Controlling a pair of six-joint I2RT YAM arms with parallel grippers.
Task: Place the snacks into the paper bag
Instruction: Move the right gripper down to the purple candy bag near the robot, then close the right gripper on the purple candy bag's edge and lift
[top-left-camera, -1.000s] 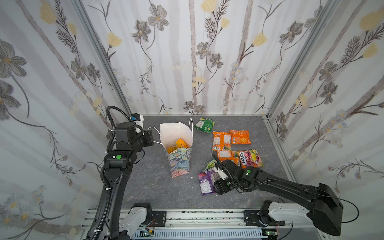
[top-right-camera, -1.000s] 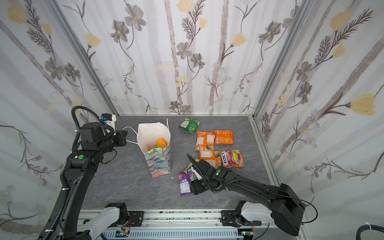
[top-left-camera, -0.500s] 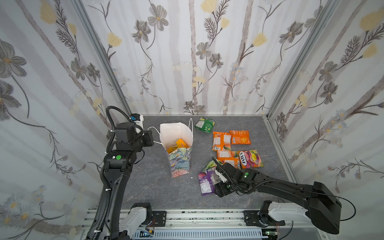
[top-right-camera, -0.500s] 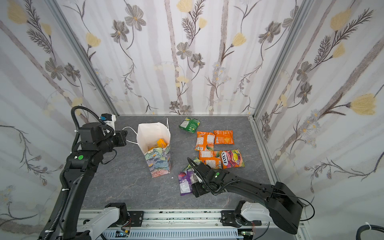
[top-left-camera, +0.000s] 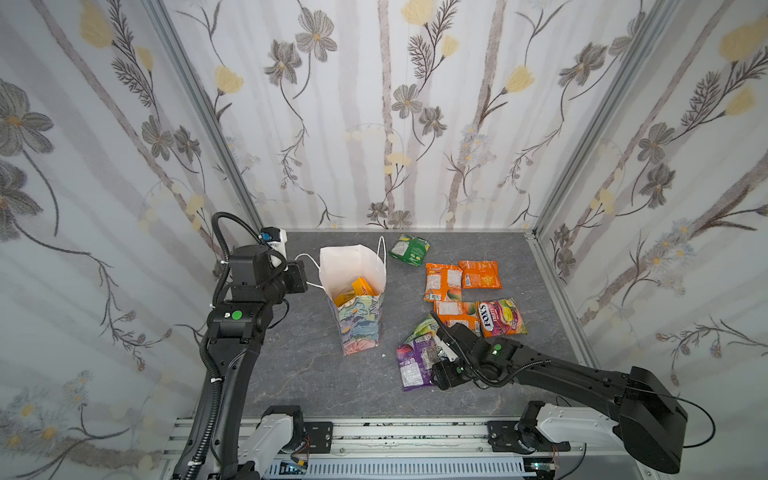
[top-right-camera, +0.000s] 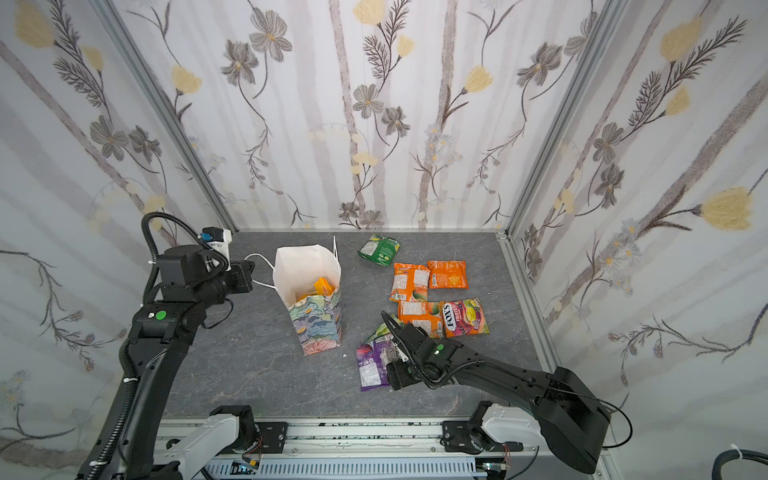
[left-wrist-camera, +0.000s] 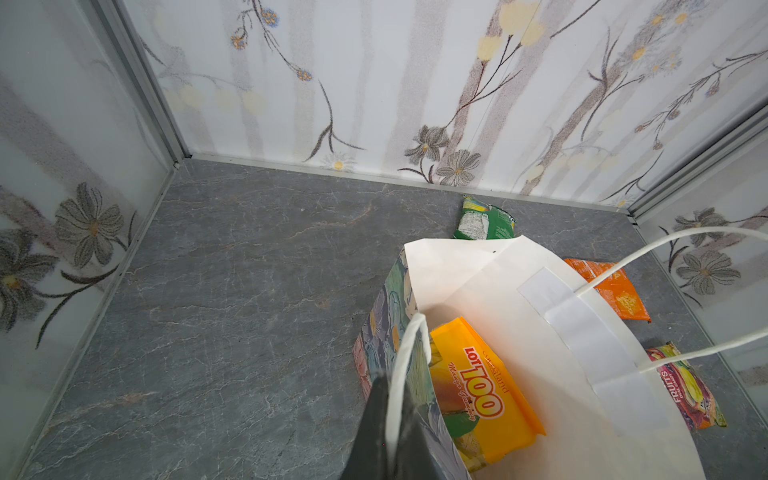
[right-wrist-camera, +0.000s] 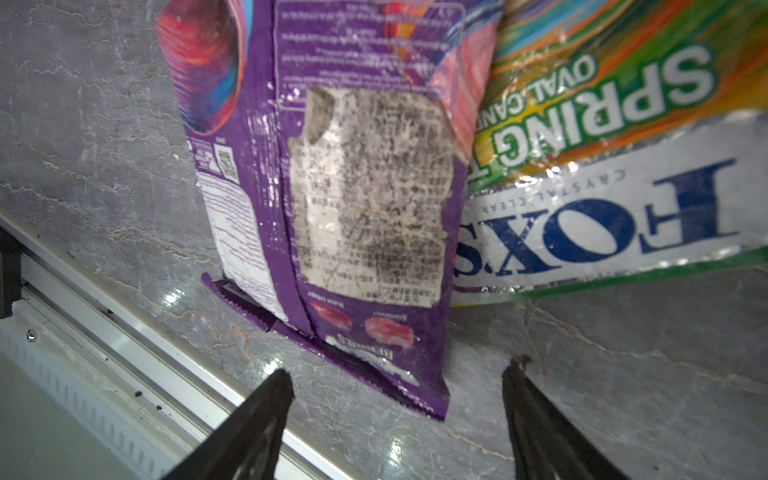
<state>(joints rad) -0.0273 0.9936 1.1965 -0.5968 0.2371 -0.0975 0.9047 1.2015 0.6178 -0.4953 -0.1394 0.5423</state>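
The paper bag (top-left-camera: 358, 328) (top-right-camera: 319, 332) stands open left of the middle, with a yellow packet (left-wrist-camera: 478, 395) inside. My left gripper (left-wrist-camera: 392, 415) is shut on the bag's white cord handle (left-wrist-camera: 409, 353). Loose snacks lie to the right of the bag: a purple packet (top-left-camera: 411, 363) (right-wrist-camera: 332, 187), a green FOX'S packet (right-wrist-camera: 602, 166) overlapping it, three orange packets (top-left-camera: 442, 282), a red FOX'S packet (top-left-camera: 500, 318) and a green packet (top-left-camera: 409, 249) at the back. My right gripper (right-wrist-camera: 399, 378) is open, low over the table just off the purple packet's near end, holding nothing.
The metal front rail (right-wrist-camera: 124, 345) runs close beside the right gripper. Flowered walls (top-left-camera: 374, 124) close in the grey table (top-left-camera: 311, 374) on three sides. The bag's second handle (left-wrist-camera: 665, 249) arches over its mouth.
The right gripper has come down a little and shifted slightly right beside the purple packet, jaws still wide. The left arm and the bag have not moved.
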